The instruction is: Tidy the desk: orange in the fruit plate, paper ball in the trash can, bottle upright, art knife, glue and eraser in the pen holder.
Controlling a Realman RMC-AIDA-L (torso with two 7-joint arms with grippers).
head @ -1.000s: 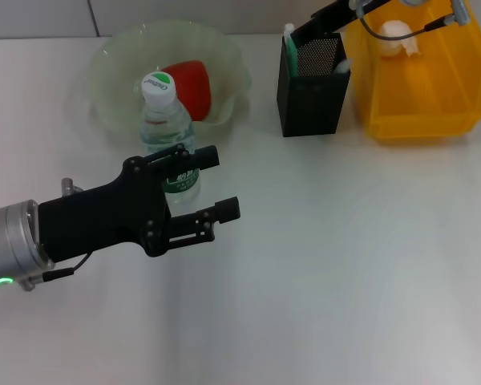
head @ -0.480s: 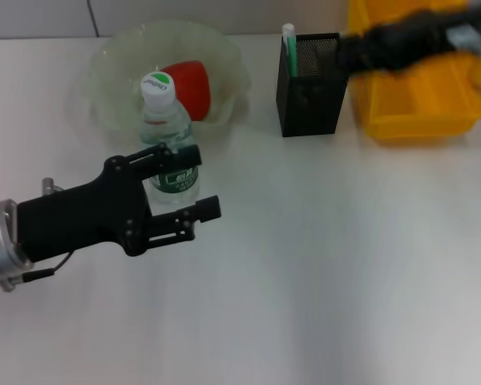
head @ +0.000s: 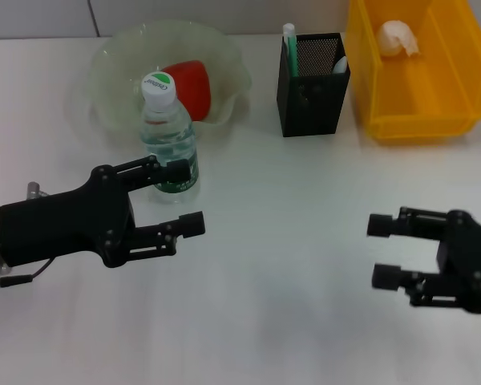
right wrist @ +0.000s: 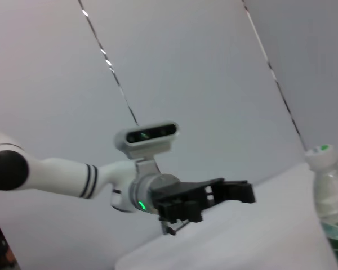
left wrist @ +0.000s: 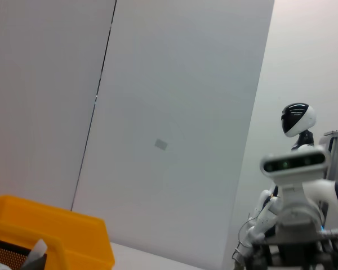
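Note:
The bottle stands upright with its green and white cap on, just in front of the fruit plate. The orange lies in that plate. My left gripper is open, in front of the bottle and apart from it, holding nothing; the right wrist view shows the left gripper and the bottle. My right gripper is open and empty at the front right. The paper ball lies in the yellow trash can. A green and white stick and a white piece poke out of the black pen holder; I cannot tell which is glue, eraser or art knife.
The white table runs wide between the two grippers. In the left wrist view the yellow trash can sits low, with a grey wall and another robot behind it.
My right arm has left the pen holder and trash can at the back and come down to the front right. My left gripper has drawn back from the bottle, which stays upright.

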